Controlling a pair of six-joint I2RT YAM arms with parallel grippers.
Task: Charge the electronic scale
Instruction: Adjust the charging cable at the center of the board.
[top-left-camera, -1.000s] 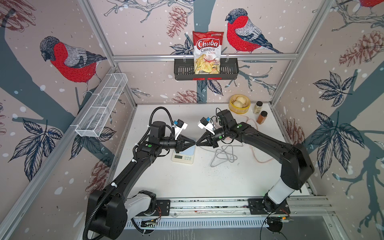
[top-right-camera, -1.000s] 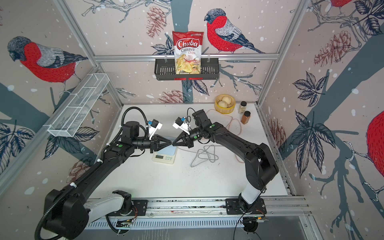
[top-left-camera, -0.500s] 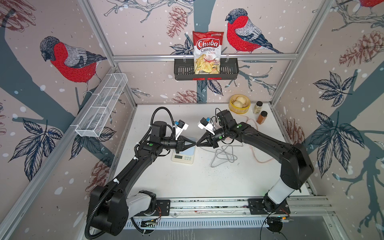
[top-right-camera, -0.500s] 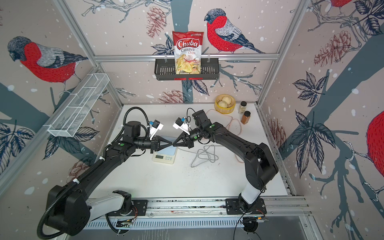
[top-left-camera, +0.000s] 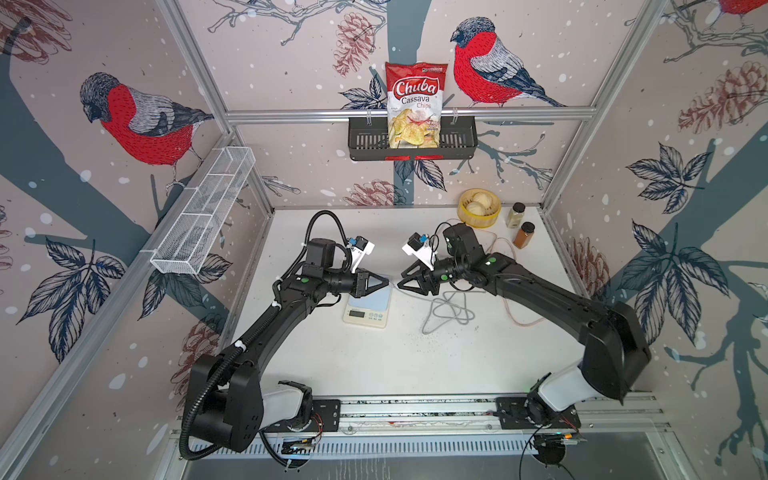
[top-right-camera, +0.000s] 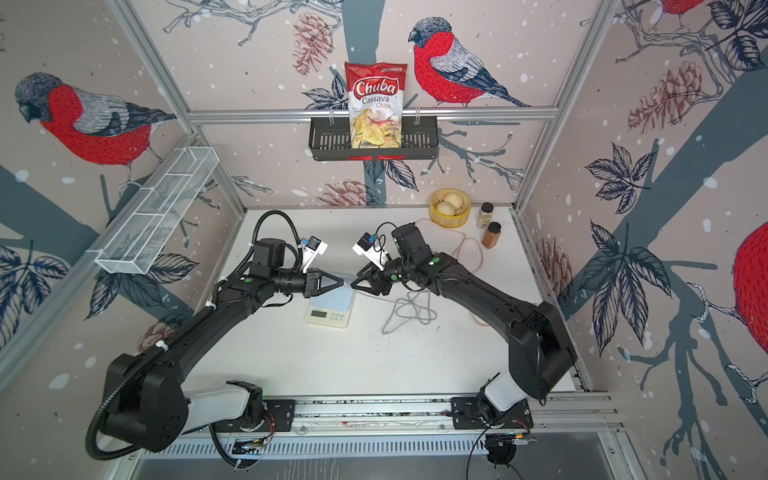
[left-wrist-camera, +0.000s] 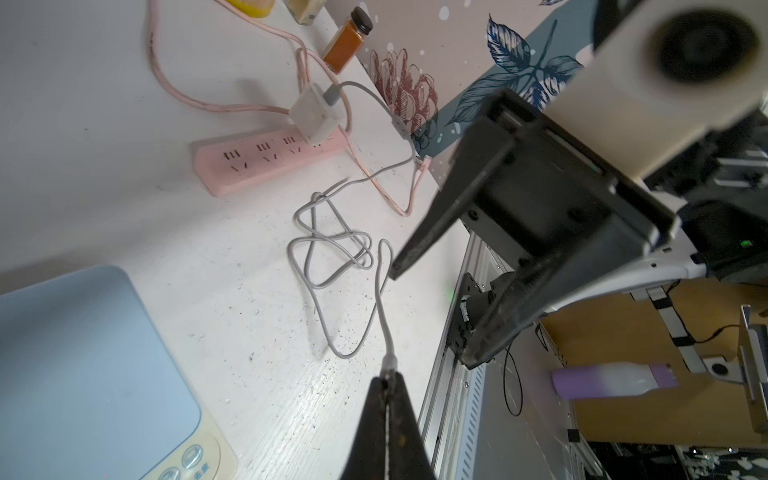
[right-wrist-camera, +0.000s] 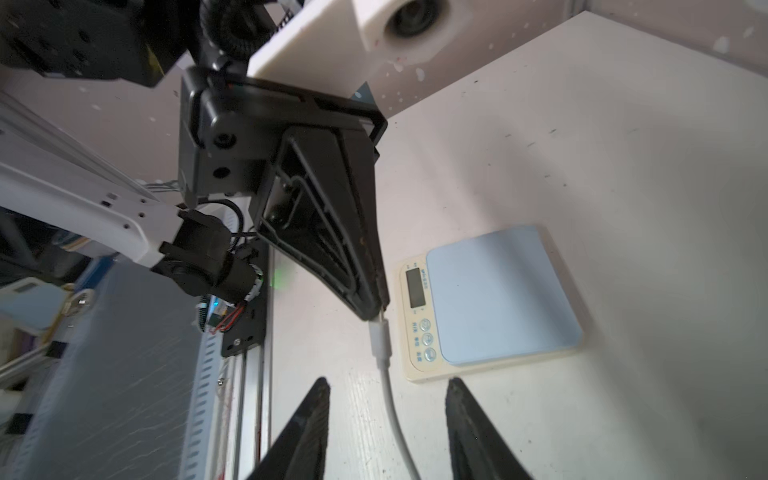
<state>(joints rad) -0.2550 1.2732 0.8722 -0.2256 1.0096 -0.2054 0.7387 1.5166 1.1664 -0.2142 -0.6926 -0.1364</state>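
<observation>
Left gripper (left-wrist-camera: 387, 380) is clamped hard on the plug (right-wrist-camera: 380, 334) of the white cable (right-wrist-camera: 390, 390), jaws fully together and the plug poking past the tips. Right gripper (right-wrist-camera: 388, 384) faces it tip to tip, jaws apart at a middling gap. The cable runs between them; cannot tell if it touches either right finger. Both tips hang above the table (top-left-camera: 374, 365), near the far right edge of the scale (top-left-camera: 368, 309). The scale lies flat, display strip toward the robot. Cable slack lies looped on the table just right of the scale. In the left wrist view it leads to a white charger (left-wrist-camera: 311, 112) plugged into a pink power strip (left-wrist-camera: 266, 162).
</observation>
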